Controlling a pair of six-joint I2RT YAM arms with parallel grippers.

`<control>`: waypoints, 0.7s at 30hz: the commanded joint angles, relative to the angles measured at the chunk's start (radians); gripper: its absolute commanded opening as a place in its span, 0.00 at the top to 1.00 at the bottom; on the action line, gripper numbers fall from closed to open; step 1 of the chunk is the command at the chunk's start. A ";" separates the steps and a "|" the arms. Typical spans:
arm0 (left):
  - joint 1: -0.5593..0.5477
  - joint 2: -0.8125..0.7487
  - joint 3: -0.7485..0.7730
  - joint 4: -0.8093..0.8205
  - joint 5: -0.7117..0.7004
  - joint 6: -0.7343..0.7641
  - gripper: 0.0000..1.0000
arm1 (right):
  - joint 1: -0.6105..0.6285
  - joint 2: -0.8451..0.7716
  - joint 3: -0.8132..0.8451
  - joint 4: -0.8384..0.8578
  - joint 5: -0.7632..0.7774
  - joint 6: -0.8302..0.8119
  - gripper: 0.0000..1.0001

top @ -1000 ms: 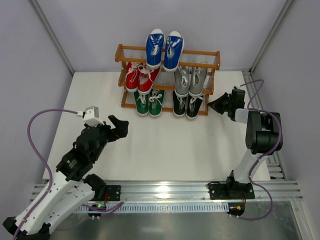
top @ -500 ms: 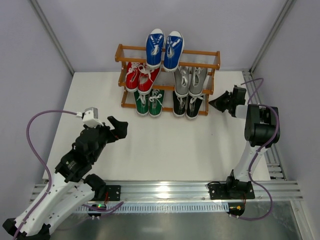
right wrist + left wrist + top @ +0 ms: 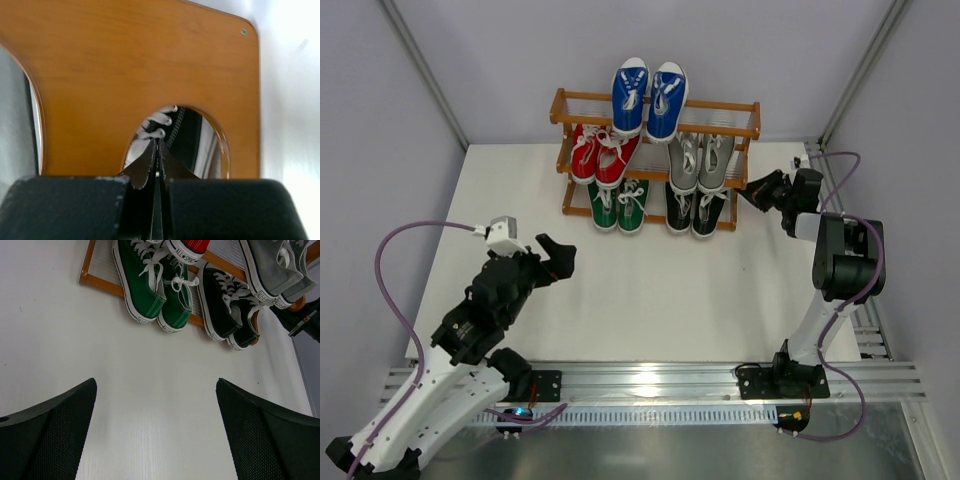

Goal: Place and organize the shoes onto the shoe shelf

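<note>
Right gripper (image 3: pixel 750 190), pinched together, has advanced to shoe shelf (image 3: pixel 125 65) side

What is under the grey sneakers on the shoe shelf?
The black pair, on the bottom tier, heels sticking out toward the arms. Their toes are hidden beneath the grey pair.

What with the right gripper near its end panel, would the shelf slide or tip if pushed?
Probably slides, not tips: the shelf looks low and wide on a smooth table. The blue shoes overhang its top tier, so a jolt might dislodge them.
</note>
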 commanded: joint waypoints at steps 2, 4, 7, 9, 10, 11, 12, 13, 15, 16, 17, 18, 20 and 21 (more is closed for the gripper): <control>0.005 -0.006 -0.005 0.019 0.001 -0.005 0.00 | -0.003 0.071 0.105 0.124 -0.068 0.076 0.96; 0.005 -0.009 -0.005 0.018 0.001 -0.005 0.00 | -0.002 0.097 0.131 0.103 -0.037 0.077 0.96; 0.005 -0.007 -0.005 0.016 0.001 -0.003 0.00 | -0.003 0.133 0.182 0.075 -0.014 0.073 0.96; 0.005 -0.007 -0.005 0.016 0.003 -0.003 0.00 | -0.003 0.148 0.223 0.057 0.000 0.067 0.96; 0.005 -0.007 -0.006 0.015 0.004 -0.003 0.00 | -0.003 0.165 0.254 0.046 0.008 0.064 0.96; 0.005 -0.009 -0.006 0.015 0.004 -0.003 0.00 | -0.003 0.173 0.269 0.037 0.011 0.061 0.96; 0.005 -0.009 -0.008 0.013 0.004 -0.003 0.00 | -0.002 0.180 0.285 0.022 0.014 0.054 0.96; 0.005 -0.009 -0.010 0.013 0.006 -0.005 0.00 | -0.003 0.188 0.302 0.014 0.015 0.051 0.96; 0.005 -0.013 -0.016 0.013 0.007 -0.009 0.00 | -0.005 0.212 0.354 -0.009 0.018 0.050 0.96; 0.005 -0.013 -0.017 0.015 0.009 -0.010 0.00 | -0.003 0.223 0.389 -0.014 0.020 0.051 0.96; 0.005 -0.016 -0.019 0.015 0.010 -0.011 0.00 | -0.003 0.240 0.406 -0.018 0.018 0.051 0.96; 0.005 -0.017 -0.019 0.015 0.012 -0.011 0.00 | -0.003 0.248 0.420 -0.026 0.020 0.053 0.96; 0.005 -0.017 -0.019 0.012 0.012 -0.013 0.00 | -0.005 0.259 0.455 -0.035 0.018 0.051 0.96; 0.005 -0.018 -0.019 0.010 0.012 -0.013 0.00 | -0.005 0.265 0.463 -0.046 0.020 0.050 0.96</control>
